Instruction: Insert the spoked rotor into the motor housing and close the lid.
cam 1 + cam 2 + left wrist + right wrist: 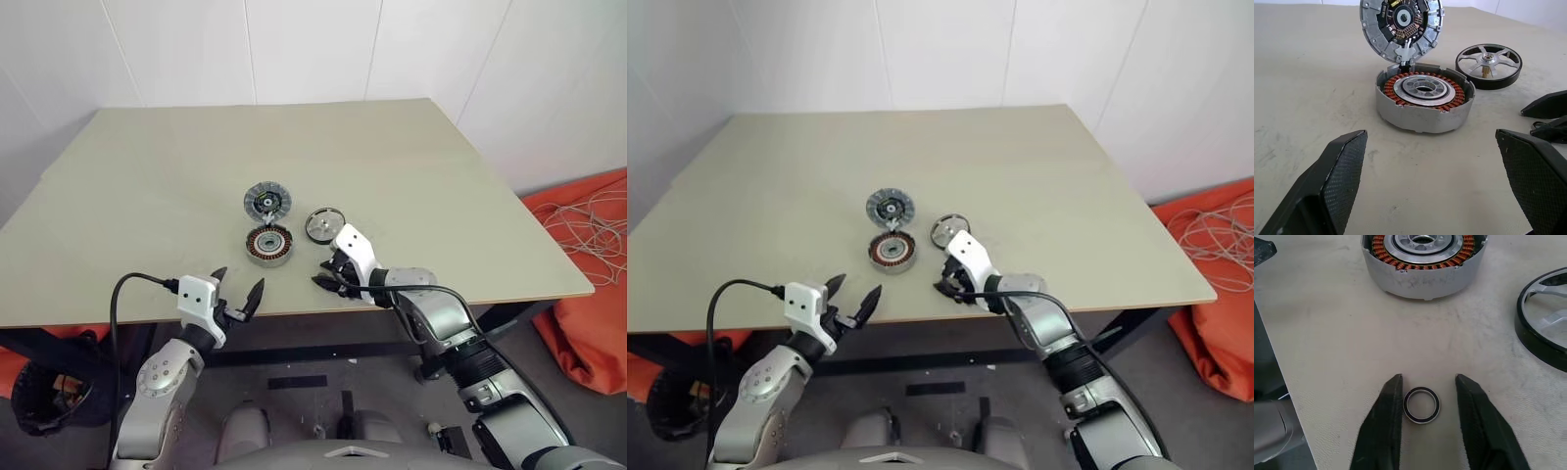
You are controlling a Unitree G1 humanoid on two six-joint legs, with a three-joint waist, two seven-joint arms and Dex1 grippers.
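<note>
The silver-grey motor housing with copper windings lies open near the table's front. Its round lid stands swung back just behind it. To the housing's right the black-rimmed spoked rotor lies flat on the table. My right gripper points down at the table in front of the rotor. Its fingers stand on either side of a small loose ring, with a gap on one side. My left gripper hovers open at the front table edge, facing the housing, with nothing between its fingers.
The beige table stretches bare behind and beside the parts. On the floor at the right lie orange fabric and a tangle of pale cables. White walls close the far side.
</note>
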